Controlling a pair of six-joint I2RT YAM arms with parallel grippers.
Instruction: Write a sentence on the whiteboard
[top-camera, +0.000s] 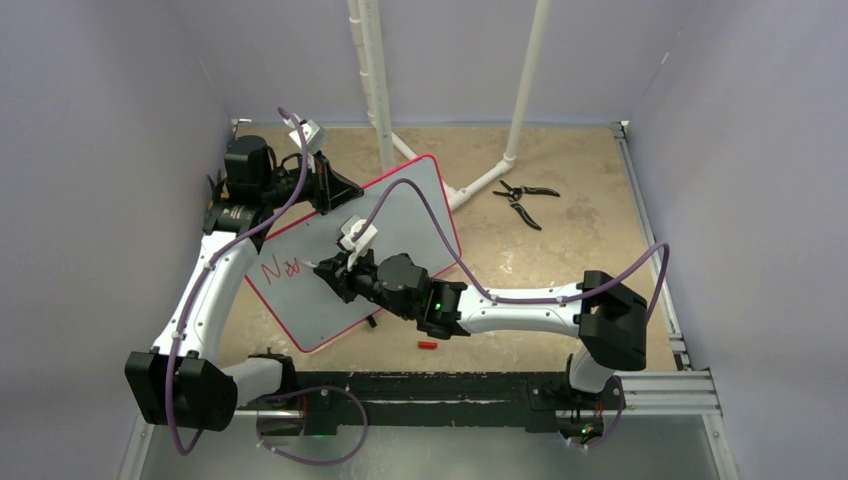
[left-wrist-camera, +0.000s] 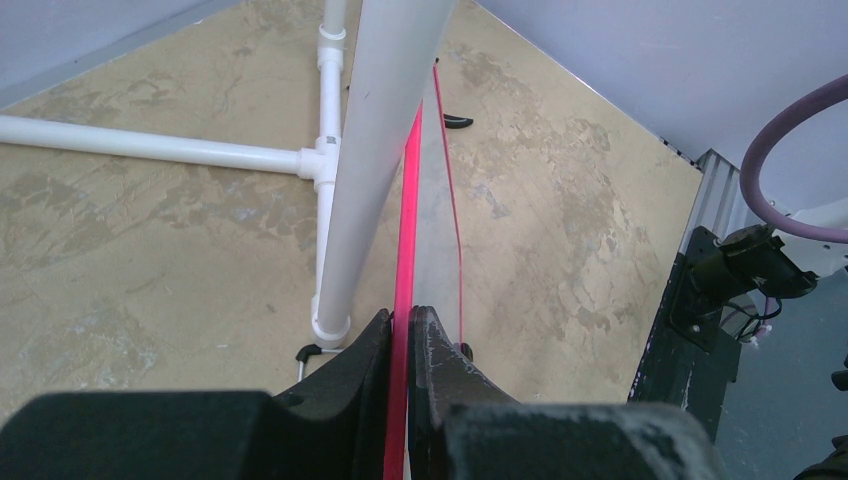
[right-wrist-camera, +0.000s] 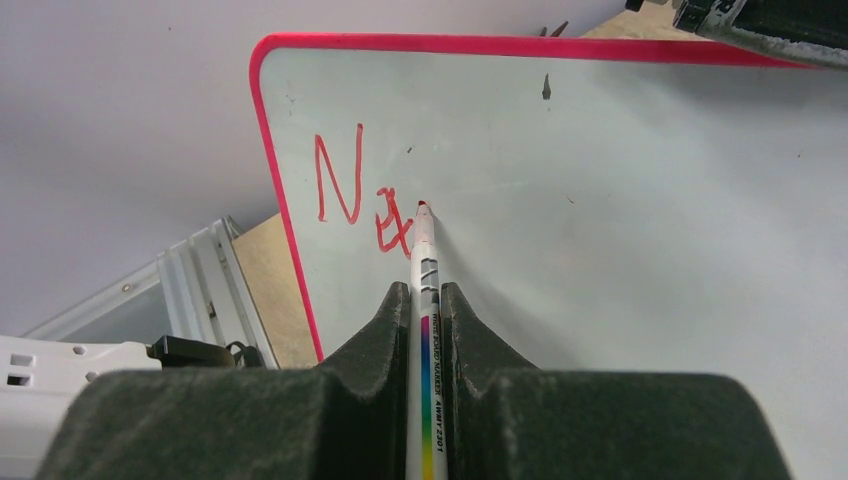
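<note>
Right wrist view: the right gripper (right-wrist-camera: 425, 292) pinches a white marker (right-wrist-camera: 424, 245), its red tip touching the whiteboard (right-wrist-camera: 620, 200) beside the sentence (right-wrist-camera: 355, 195), reading "N" and a scrawl. Farther off, the left gripper (left-wrist-camera: 402, 318) clamps the whiteboard's edge.

Left arm (top-camera: 205, 290) and right arm (top-camera: 520, 310) were the same build: white tube links with chunky black joint housings. A purple cable (left-wrist-camera: 750, 175) ran along each arm, fixed on with small pale ties. A small green light (top-camera: 437, 303) glowed on the right arm's black wrist section. A white camera bracket (top-camera: 358, 233) sat on top of each wrist. Left fingers (left-wrist-camera: 370, 350) and right fingers (right-wrist-camera: 390, 320) were black, matte and grainy, with curved inner shoulders.
</note>
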